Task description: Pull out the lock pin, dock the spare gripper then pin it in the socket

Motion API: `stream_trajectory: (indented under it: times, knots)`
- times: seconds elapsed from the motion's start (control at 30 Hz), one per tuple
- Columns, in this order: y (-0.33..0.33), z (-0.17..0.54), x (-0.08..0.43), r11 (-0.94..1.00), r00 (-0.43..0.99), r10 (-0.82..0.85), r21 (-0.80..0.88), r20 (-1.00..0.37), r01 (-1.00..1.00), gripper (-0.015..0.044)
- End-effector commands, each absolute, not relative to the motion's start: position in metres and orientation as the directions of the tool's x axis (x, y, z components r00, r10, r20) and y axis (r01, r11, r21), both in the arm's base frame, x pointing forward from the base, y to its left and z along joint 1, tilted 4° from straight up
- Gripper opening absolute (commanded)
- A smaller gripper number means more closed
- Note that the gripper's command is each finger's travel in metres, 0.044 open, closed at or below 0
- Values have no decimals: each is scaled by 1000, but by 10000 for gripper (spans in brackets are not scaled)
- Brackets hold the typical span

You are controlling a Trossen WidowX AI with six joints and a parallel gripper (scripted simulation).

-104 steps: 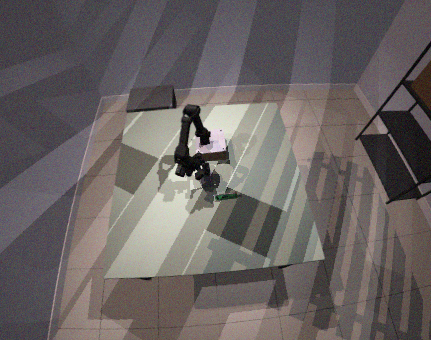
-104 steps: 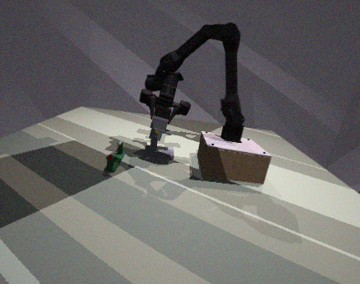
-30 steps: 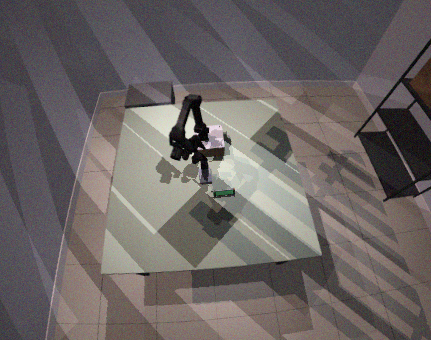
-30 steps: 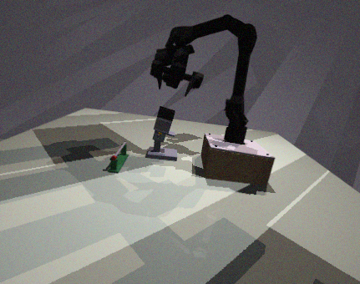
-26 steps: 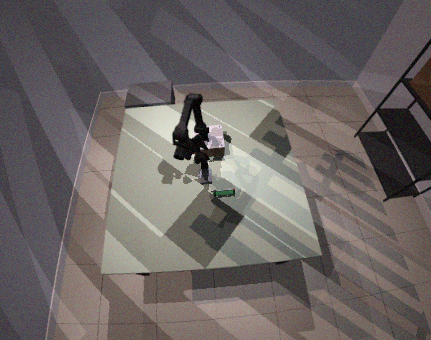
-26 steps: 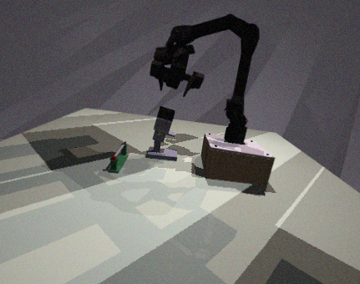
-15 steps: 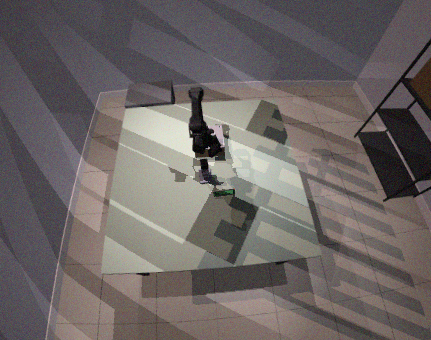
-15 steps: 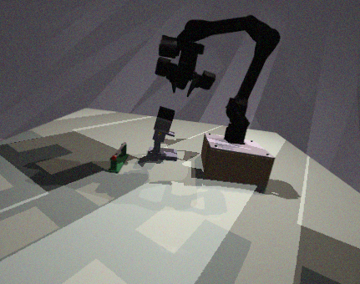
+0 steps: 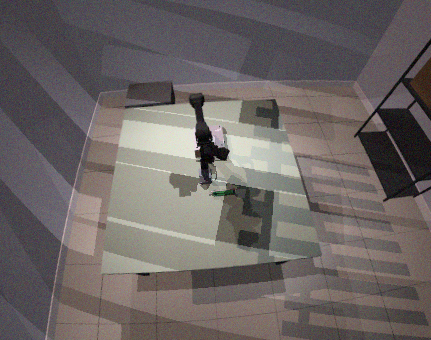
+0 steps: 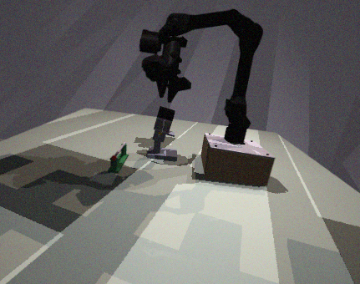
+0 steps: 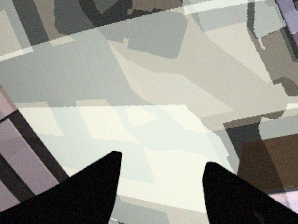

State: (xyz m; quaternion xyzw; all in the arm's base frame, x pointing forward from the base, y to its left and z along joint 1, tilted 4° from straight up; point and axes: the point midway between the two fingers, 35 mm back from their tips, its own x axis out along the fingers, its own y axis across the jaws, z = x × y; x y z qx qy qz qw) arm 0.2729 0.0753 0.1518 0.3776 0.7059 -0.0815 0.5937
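Note:
A grey-purple stand, likely the mount, has a flat base [image 10: 163, 154] and a leaning post with a dark block [image 10: 165, 113] on top. A small pale piece juts from its side; whether it is the lock pin I cannot tell. A green piece [image 9: 223, 192] [image 10: 121, 162] lies apart from the stand, with a red tip [image 10: 114, 158] at one end. Which part is the spare gripper is unclear. My gripper [image 10: 165, 98] [image 11: 162, 165] is partly open, nothing between its fingers. It hangs above the dark block, with a visible gap.
The arm rises from a brown box [image 10: 237, 169] [image 11: 270, 155] with a pale top, beside the stand. All stand on the pale table [image 9: 154, 230] [image 10: 225, 209], streaked with shadows. A dark box [image 9: 149, 94] is beyond its far edge. A black shelf rack [image 9: 384, 162] stands off to the right.

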Motion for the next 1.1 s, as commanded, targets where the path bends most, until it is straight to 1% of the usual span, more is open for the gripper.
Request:
stream_trajectory:
  times: [0.0,0.03,0.23,0.37,0.5,0.7,0.73,1.07]
  knots:
    - [72,122,331,962,-64,126,138,-990,-237,180]
    - [72,118,338,936,-65,91,107,-994,-335,180]
    - [74,106,359,772,-61,-26,19,-998,-635,180]
    - [76,97,373,604,-52,-105,-22,-993,-797,180]
    - [80,89,387,399,-39,-183,-38,-982,-916,180]
    - [88,75,406,54,-9,-298,-7,-955,-999,180]
    - [88,73,408,22,-6,-308,-1,-951,-1000,180]
    - [97,73,408,16,-5,-309,0,-951,-1000,180]
